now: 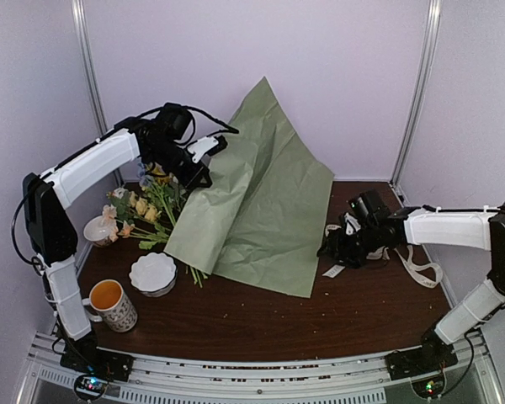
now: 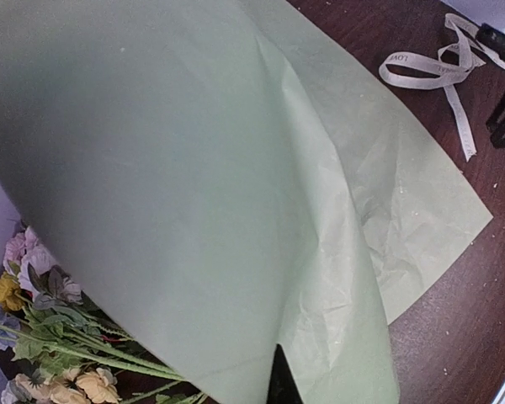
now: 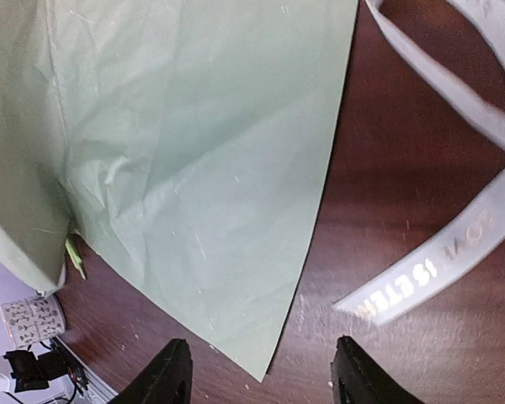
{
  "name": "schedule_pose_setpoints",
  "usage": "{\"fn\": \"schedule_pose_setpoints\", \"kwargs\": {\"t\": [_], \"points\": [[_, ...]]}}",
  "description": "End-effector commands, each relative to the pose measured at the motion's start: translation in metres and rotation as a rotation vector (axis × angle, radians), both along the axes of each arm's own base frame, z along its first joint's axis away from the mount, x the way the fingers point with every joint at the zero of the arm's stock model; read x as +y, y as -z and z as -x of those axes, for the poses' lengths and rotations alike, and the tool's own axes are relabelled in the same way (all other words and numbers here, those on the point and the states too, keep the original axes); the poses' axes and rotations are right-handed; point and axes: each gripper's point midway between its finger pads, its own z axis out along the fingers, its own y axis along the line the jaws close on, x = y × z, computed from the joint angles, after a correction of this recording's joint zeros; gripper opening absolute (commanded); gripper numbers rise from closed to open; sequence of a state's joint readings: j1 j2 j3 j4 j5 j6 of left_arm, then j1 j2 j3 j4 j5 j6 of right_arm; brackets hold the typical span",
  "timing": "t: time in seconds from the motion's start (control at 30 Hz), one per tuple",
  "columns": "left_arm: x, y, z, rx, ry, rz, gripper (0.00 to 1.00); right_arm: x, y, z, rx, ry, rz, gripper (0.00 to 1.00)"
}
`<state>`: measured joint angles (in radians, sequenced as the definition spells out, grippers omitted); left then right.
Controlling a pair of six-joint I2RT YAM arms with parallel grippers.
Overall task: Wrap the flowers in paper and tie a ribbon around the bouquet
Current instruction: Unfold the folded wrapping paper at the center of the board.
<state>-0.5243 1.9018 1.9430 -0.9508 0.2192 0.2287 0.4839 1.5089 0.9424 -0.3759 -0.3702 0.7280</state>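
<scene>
Sage-green paper (image 1: 261, 194) is seen from above raised like a tent over the brown table (image 1: 320, 320), and its upper left edge is pinched by the left gripper (image 1: 204, 156), which is clamped tight on it. Flowers (image 1: 151, 206) are laid to the left, with their stems running under the sheet. A white bowl (image 1: 153, 273) and a patterned mug (image 1: 114, 305) are set near the front left. The right gripper (image 1: 332, 251) is held low by the sheet's right edge, and the ribbon (image 1: 417, 268) is strewn loose beside that arm

From the left wrist, most of the view is filled by the paper (image 2: 194, 168). One dark fingertip (image 2: 279, 379) is seen at its lower edge, and flowers (image 2: 59, 337) are seen bottom left

From the right wrist, the fingers (image 3: 172, 374) are seen parted, with nothing gripped. The paper's corner (image 3: 194, 151) is spread flat on the wood towards them, and the lettered ribbon (image 3: 438, 269) is curled to the right
</scene>
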Motion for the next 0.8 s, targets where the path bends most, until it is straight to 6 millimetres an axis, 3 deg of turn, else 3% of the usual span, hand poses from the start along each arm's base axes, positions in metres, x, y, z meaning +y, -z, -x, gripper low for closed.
{"fn": "schedule_pose_setpoints", "kwargs": {"t": [0.0,0.1,0.2,0.4,0.6,0.77], "points": [[-0.003,0.013,-0.003,0.027,0.000,-0.006,0.00,0.019,0.019,0.013,0.031,0.086,-0.147,0.59],[-0.003,0.016,-0.004,0.029,-0.003,-0.014,0.00,0.048,0.027,0.017,0.051,0.035,-0.197,0.59],[0.000,0.020,-0.004,0.033,-0.009,-0.027,0.00,0.057,0.042,0.024,0.097,0.036,-0.189,0.59],[0.002,0.025,-0.004,0.034,-0.010,-0.045,0.00,0.045,0.061,0.039,0.134,0.075,-0.146,0.61],[0.002,0.026,-0.005,0.033,-0.012,-0.048,0.00,0.002,0.044,0.042,0.015,0.130,0.096,0.67],[0.001,0.029,-0.006,0.038,-0.011,-0.050,0.00,0.019,0.068,0.049,0.077,0.082,0.033,0.74]]}}
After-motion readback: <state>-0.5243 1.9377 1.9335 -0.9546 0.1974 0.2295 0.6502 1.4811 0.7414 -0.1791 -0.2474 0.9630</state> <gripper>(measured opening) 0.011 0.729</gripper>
